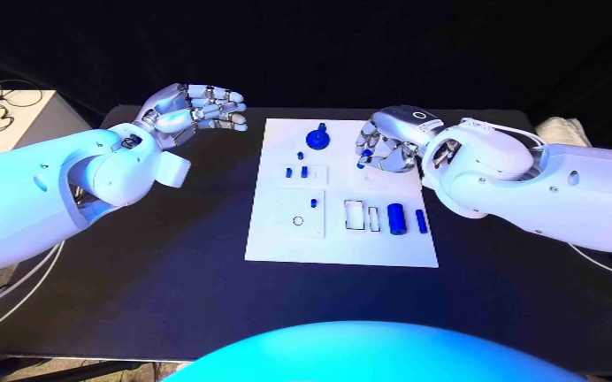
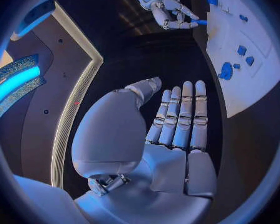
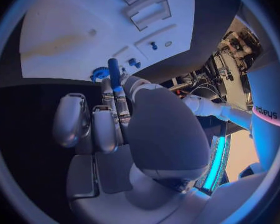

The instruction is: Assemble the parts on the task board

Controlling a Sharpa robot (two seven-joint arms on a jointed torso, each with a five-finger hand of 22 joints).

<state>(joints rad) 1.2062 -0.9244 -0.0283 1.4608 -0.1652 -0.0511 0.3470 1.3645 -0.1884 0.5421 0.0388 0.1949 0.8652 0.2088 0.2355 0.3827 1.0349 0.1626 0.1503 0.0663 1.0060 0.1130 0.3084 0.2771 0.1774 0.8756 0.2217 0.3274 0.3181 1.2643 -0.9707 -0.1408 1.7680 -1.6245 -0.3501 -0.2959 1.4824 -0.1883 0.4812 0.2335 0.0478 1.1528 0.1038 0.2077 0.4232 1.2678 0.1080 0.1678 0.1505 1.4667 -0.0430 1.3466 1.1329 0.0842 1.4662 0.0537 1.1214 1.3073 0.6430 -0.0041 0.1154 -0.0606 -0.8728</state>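
- Right hand point(image 1: 389, 141) is over the task board's point(image 1: 280, 240) far right portion, around one o'clock from the board's centre, pinching a slim blue peg point(image 3: 114, 70) between thumb and fingers, the peg jutting out past the fingertips.
- Left hand point(image 1: 191, 108) hangs off the board at about ten o'clock, holding nothing, fingers loosely spread.
- Just beside the held peg, at the board's twelve o'clock, lies the blue gear-like part point(image 1: 317, 139); two small blue studs point(image 1: 297, 171) stand near mid-board.
- At roughly four o'clock lie two blue cylinders point(image 1: 397, 218), by the white slotted recesses point(image 1: 355, 214).
- My read: this is the carry-to-seat stage. To do it well, bring the peg upright and square over its hole first, then lower slowly.
- Watch that the outer fingers don't brush the gear.
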